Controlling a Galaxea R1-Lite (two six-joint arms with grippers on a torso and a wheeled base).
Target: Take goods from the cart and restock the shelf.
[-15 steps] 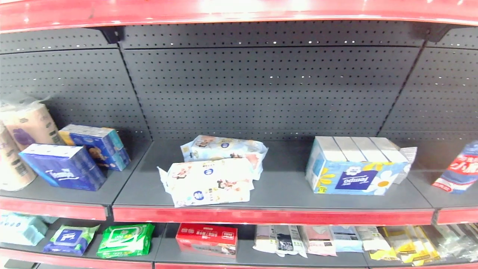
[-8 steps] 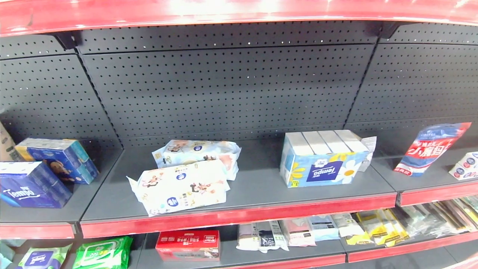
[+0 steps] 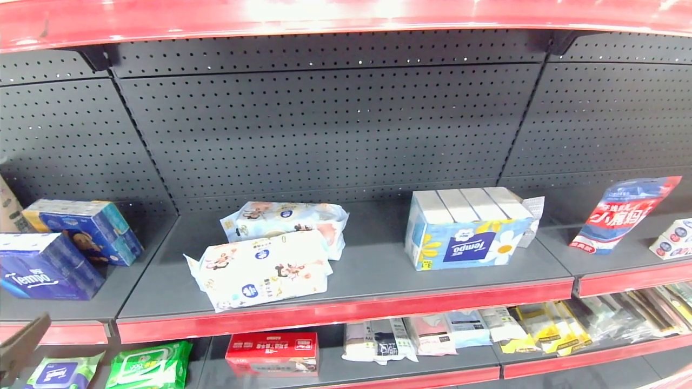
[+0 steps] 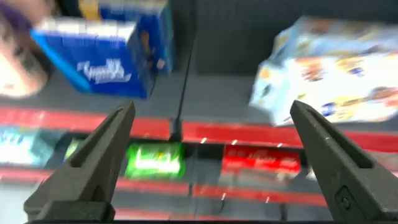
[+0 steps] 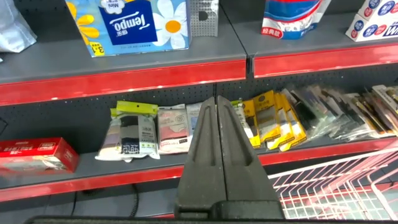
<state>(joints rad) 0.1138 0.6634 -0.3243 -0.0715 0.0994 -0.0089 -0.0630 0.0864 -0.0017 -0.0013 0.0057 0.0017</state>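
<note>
The shelf (image 3: 378, 270) has a grey deck with a red front lip (image 3: 346, 310) and a perforated back panel (image 3: 324, 124). Most of the deck's depth is bare, with open strips behind the goods. A corner of the wire cart (image 5: 339, 186) lies low in front of the lower shelf, near the right tool (image 5: 216, 99). A daisy-print tissue multipack (image 3: 467, 229) stands upright near the bay's right divider. Bare deck separates it from two cartoon-print tissue packs (image 3: 262, 270) that lie flat and overlap, the front one almost at the lip. In the next bay to the left, a blue tissue pack (image 3: 46, 267) sits tilted near the edge. The left tool (image 4: 211, 107) hangs before the lip, spread wide and empty. The right tool's tips are pressed together on nothing.
</note>
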